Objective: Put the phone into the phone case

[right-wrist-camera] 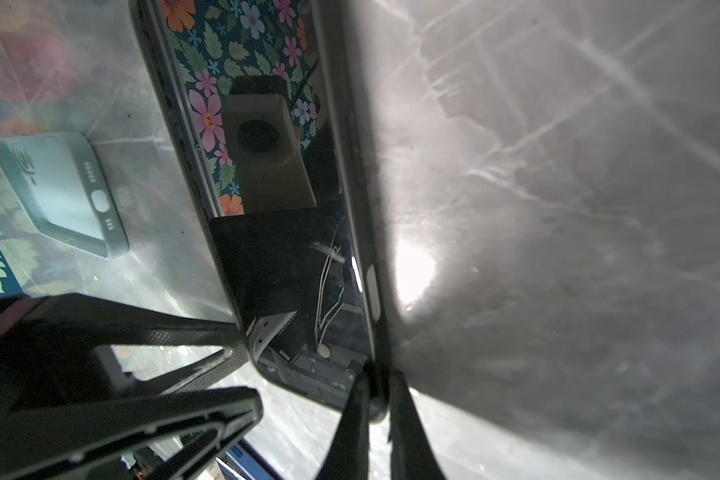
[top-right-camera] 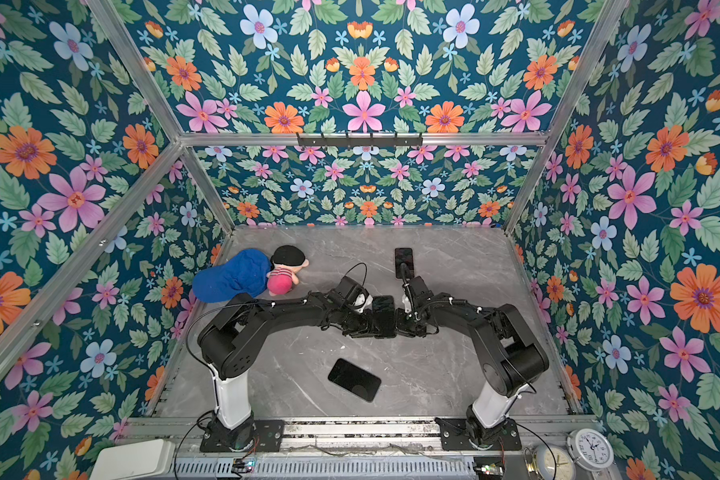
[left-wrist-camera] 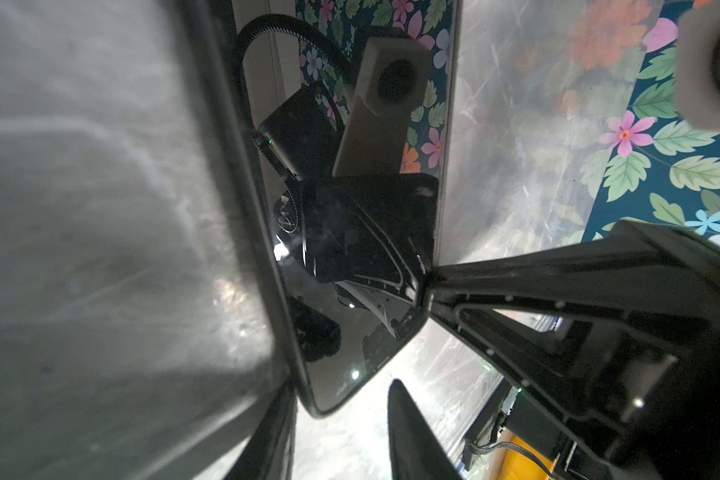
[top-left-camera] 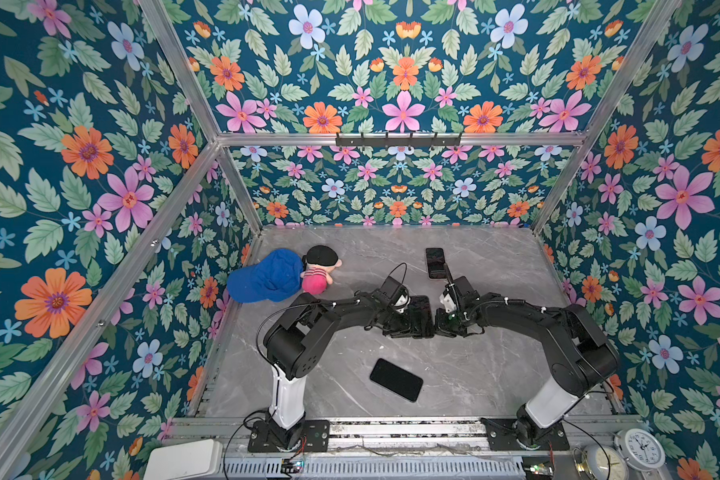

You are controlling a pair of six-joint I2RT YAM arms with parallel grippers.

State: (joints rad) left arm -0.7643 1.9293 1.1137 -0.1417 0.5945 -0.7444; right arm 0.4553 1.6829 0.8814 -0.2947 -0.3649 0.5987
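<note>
Desk [top-left-camera: 495, 374]: grey marble, carries everything.
Phone [top-right-camera: 383, 309]: raised over the desk's middle, between both grippers; judged stiff, light, slick-glassed, breakable; take by the long edges, never the screen.
Black slab [top-left-camera: 395, 379]: flat near front edge; phone or case, cannot tell.
Pale case [right-wrist-camera: 59, 187]: flat on desk, apart from phone.
Right gripper [right-wrist-camera: 379, 386]: clenched on phone's edge.
Left gripper [left-wrist-camera: 341, 399]: jaws part-spread astride phone's corner; grip uncertain.

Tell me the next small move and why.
Probably close the left gripper on the phone, so that the right can let go: the right gripper is shut on the edge of the phone, which the left has yet to close on, and the phone case lies apart on the table, so one arm should carry it over.
</note>
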